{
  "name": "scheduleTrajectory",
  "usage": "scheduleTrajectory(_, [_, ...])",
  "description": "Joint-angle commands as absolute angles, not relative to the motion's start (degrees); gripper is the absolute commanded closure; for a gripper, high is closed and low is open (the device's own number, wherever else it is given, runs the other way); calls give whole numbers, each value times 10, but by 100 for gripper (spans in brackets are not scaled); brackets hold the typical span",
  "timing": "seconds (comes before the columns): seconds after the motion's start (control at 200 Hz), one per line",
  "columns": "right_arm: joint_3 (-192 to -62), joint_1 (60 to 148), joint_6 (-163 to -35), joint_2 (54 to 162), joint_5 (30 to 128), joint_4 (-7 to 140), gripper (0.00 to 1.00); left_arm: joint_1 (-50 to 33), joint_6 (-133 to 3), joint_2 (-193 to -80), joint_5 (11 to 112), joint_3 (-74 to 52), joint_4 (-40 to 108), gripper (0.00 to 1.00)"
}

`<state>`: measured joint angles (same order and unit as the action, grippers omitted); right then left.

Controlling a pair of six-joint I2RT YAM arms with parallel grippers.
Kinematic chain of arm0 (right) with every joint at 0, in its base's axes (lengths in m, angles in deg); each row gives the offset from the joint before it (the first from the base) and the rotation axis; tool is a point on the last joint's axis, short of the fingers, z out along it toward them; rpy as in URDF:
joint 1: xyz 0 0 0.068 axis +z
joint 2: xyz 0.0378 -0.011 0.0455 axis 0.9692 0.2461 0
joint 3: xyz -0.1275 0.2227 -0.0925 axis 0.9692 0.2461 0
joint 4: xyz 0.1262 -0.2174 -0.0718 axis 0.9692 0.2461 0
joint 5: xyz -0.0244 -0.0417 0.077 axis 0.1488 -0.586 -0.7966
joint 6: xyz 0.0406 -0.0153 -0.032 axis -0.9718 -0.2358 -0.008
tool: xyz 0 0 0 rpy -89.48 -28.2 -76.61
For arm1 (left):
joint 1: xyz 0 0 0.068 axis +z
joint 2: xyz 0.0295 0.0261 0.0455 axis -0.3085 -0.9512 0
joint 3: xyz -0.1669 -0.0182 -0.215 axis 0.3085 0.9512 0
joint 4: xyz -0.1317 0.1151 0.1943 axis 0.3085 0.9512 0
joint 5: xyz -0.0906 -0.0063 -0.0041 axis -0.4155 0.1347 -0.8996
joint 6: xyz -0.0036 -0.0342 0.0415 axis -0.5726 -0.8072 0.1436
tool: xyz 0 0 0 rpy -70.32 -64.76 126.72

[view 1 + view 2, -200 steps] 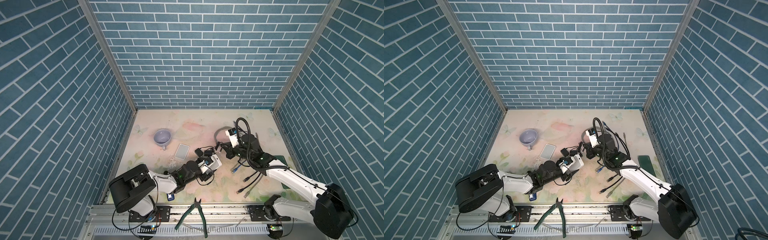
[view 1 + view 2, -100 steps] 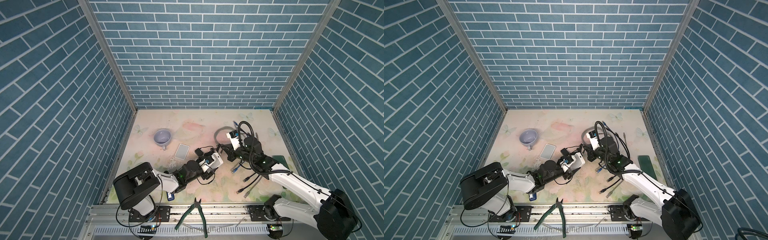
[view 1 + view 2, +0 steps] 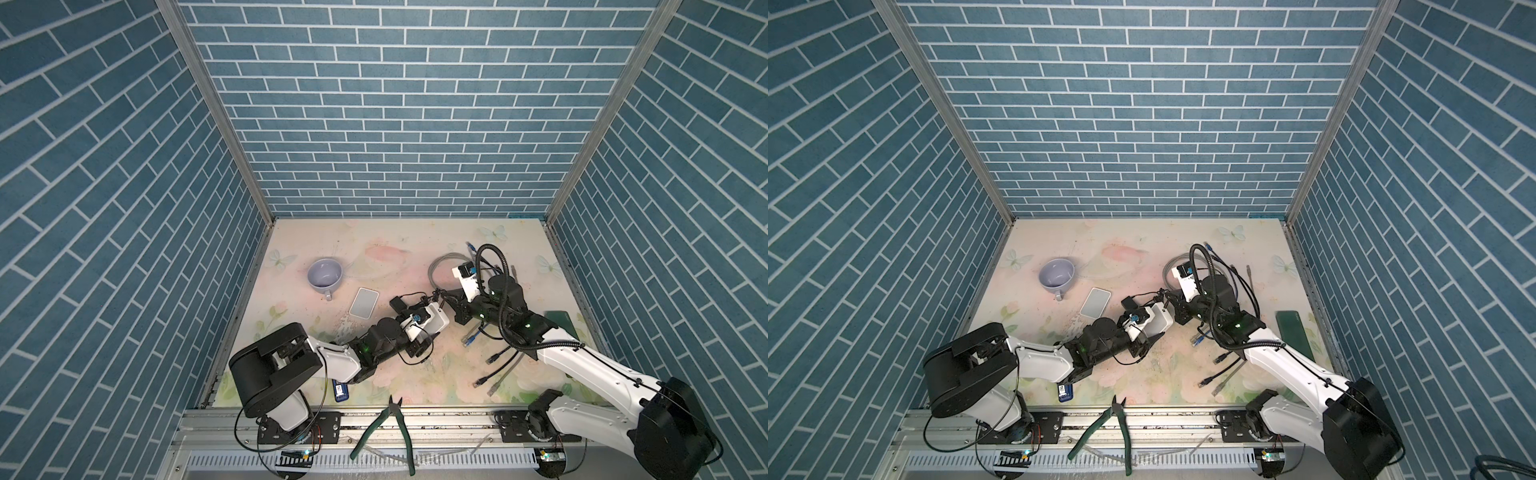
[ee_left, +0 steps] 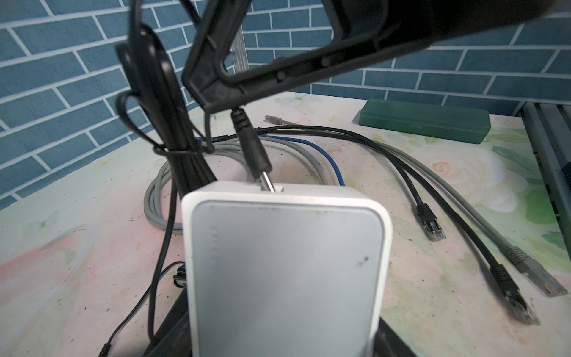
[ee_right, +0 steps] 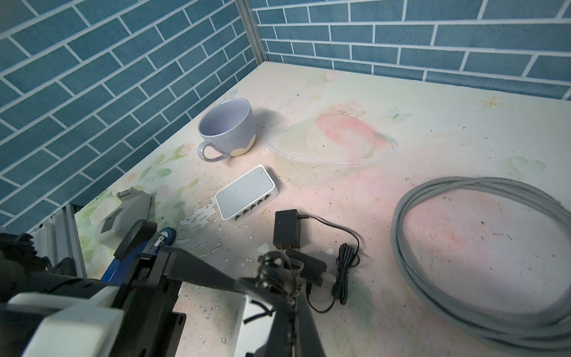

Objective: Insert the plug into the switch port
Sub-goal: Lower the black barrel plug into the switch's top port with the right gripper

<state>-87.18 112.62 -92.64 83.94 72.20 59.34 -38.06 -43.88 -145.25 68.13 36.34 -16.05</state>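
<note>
**Plug tip at the port, not yet home**

We had the switch [image 4: 287, 272] held up off the table [image 3: 374, 249] in the left gripper [image 3: 430, 332]. Its jaws were spread wide across the white body and clamped on it, and the port edge was turned toward the other arm so the socket met the incoming plug. The right gripper [image 3: 446, 298] was pinched tight on the plug [image 4: 253, 148] high up by its ribbed collar, which left the black barrel and bare metal tip free to enter. In the left wrist view that tip sat right at the small port [image 4: 276, 188], slanted rather than square, and we judged it barely in, if at all. The tied bundle of black lead [image 4: 167, 102] hung just beside the switch. We reckoned its weight could drag the plug off line.
</note>
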Motion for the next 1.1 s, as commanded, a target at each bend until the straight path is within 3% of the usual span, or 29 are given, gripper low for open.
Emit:
scheduleTrajectory(0.0, [-862,1130,-916,839,711,574,100,-384,-462,-1446,680,345,-160,53])
scheduleTrajectory(0.235, [-864,1139,-916,843,693,577,100,-384,-486,-1433,687,317,-97,53])
scheduleTrajectory(0.52, [-844,1142,-936,834,718,599,100,-384,-485,-1402,703,344,-144,53])
scheduleTrajectory(1.09, [-847,1142,-1007,826,650,552,100,-384,-479,-1403,718,354,-136,54])
